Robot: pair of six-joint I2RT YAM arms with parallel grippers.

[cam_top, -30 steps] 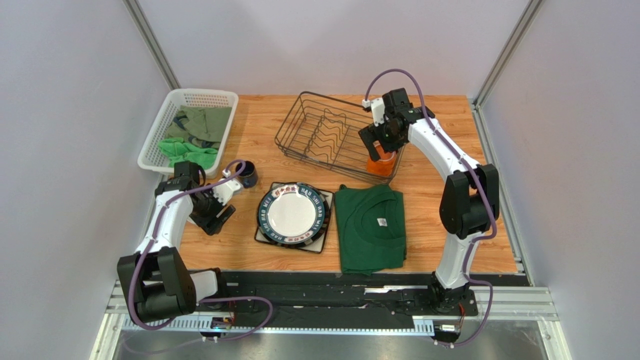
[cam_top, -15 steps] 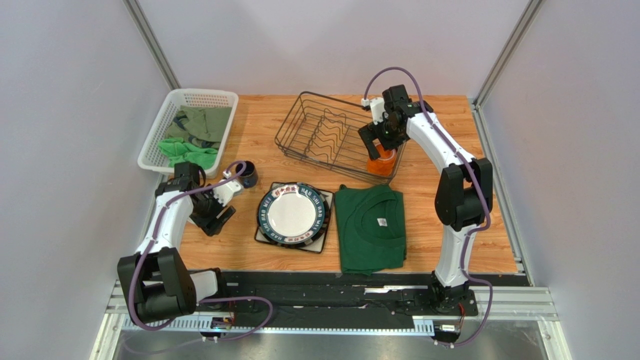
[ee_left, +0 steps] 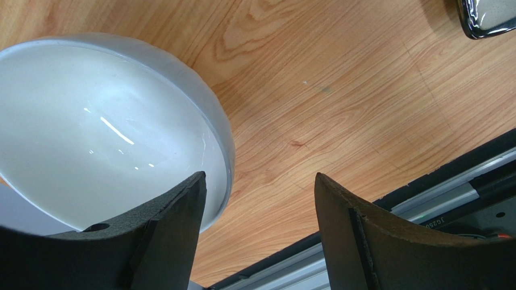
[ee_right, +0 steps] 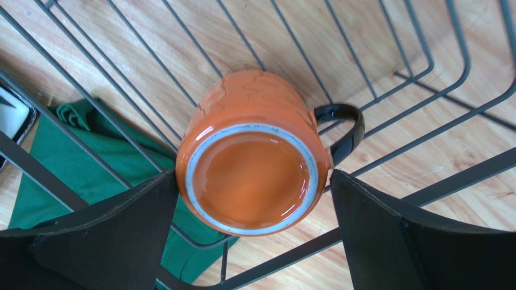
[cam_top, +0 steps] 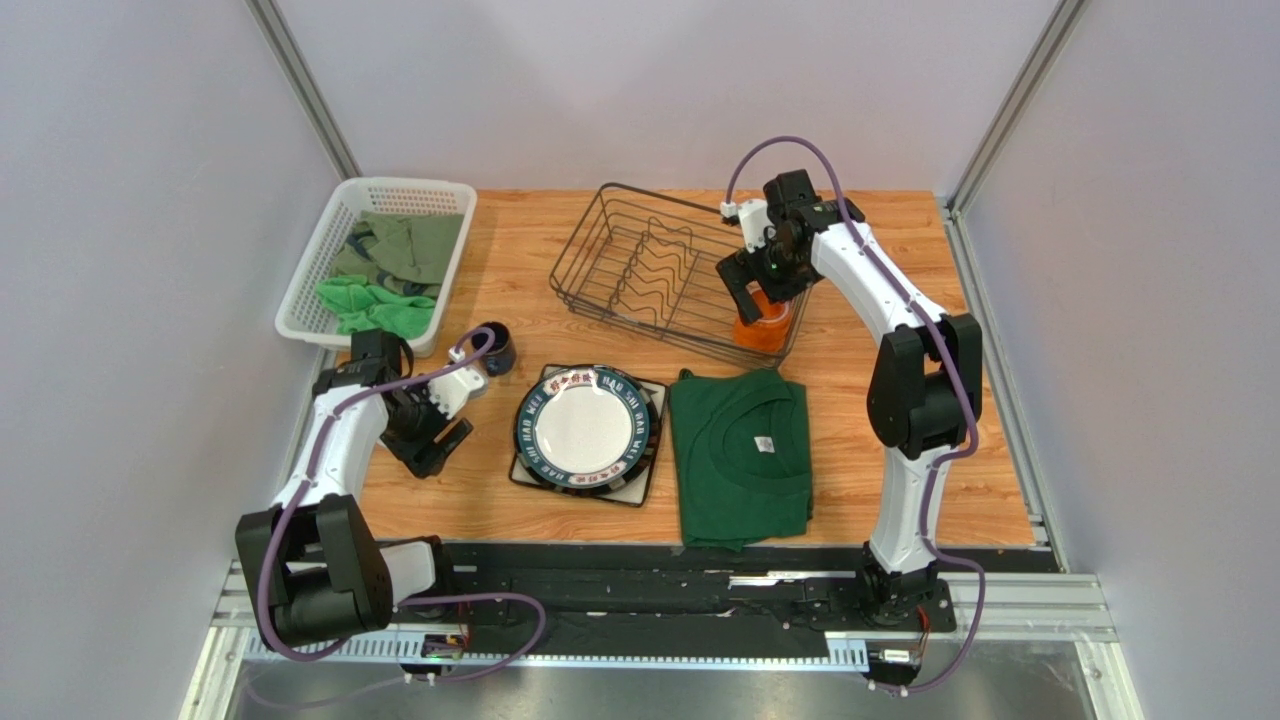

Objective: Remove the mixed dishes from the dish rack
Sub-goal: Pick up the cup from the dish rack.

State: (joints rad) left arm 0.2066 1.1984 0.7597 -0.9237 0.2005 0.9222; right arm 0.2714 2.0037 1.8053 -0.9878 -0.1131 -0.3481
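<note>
The dark wire dish rack (cam_top: 649,270) stands at the table's back middle. An orange mug (cam_top: 763,324) lies in its near right corner; in the right wrist view its base (ee_right: 251,178) faces the camera, black handle to the right. My right gripper (cam_top: 756,293) is open just above it, its fingers (ee_right: 121,235) straddling the mug's base. My left gripper (cam_top: 425,441) is open and empty low over the table, next to a white bowl (ee_left: 103,133). A dark blue mug (cam_top: 498,350) stands near it. A round dark-rimmed plate (cam_top: 586,425) lies on a square plate.
A white perforated basket (cam_top: 343,225) with green cloths stands at the back left. A folded dark green shirt (cam_top: 739,455) lies right of the plates and reaches under the rack's corner (ee_right: 91,157). The table's front edge and black rail (ee_left: 448,193) are close to my left gripper.
My right gripper has stayed over the orange mug. My left gripper has edged a little away from the dark blue mug.
</note>
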